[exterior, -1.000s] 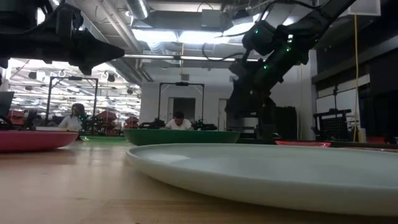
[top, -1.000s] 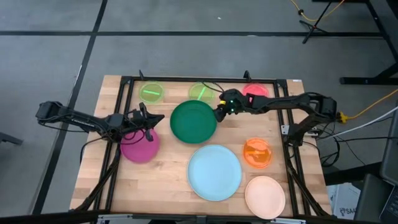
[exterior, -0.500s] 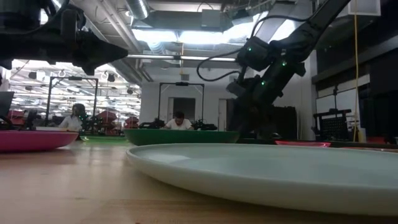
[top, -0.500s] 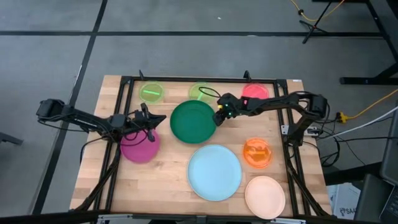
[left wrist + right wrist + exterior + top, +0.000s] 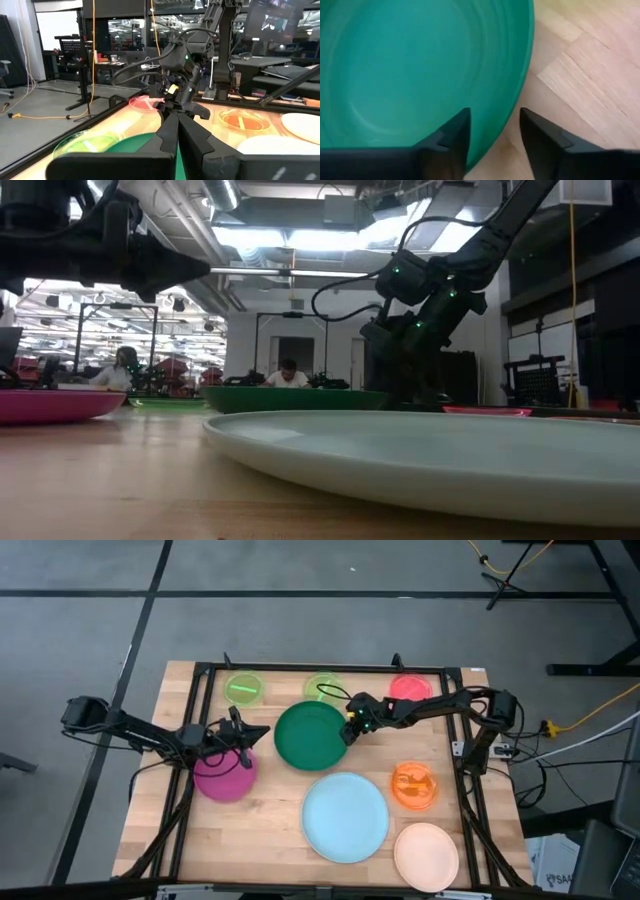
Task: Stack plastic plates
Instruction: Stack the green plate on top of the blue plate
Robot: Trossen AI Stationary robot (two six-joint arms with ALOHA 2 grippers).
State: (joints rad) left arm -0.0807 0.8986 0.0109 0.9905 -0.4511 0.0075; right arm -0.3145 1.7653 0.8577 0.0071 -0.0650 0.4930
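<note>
**A:** Nearest first: round peach-cream plastic plate (image 5: 426, 856) at five o'clock on the wooden table (image 5: 265, 835), lying alone. Just behind it, large light blue round plastic plate (image 5: 345, 817) at six, nothing on it.

**B:** Then small orange plastic plate (image 5: 414, 785) at four and medium magenta plastic plate (image 5: 224, 776) at nine. Nothing stacked anywhere so far.

**A:** Left gripper (image 5: 247, 738) hovering over the magenta's one-o'clock rim. Fingers (image 5: 175, 135) pressed together on nothing.

**B:** Now the news! Right gripper (image 5: 347, 730), a second ago higher up, came down toward the table. Parked now at the three-o'clock rim of the large dark green round plastic plate (image 5: 308, 736).

**A:** Fingers (image 5: 454, 134) spread there: one over the green bowl, one outside over bare wood, rim running between. No pinch yet.

**B:** Looks like lining up a rim grab. So probably green as the first plate to move, with closing on that edge the next job.

**A:** Farthest off: two translucent lime-green plastic plates (image 5: 244, 689) at eleven and twelve, and a small red-pink plastic plate (image 5: 410, 686) at one. Each lying singly.
</note>
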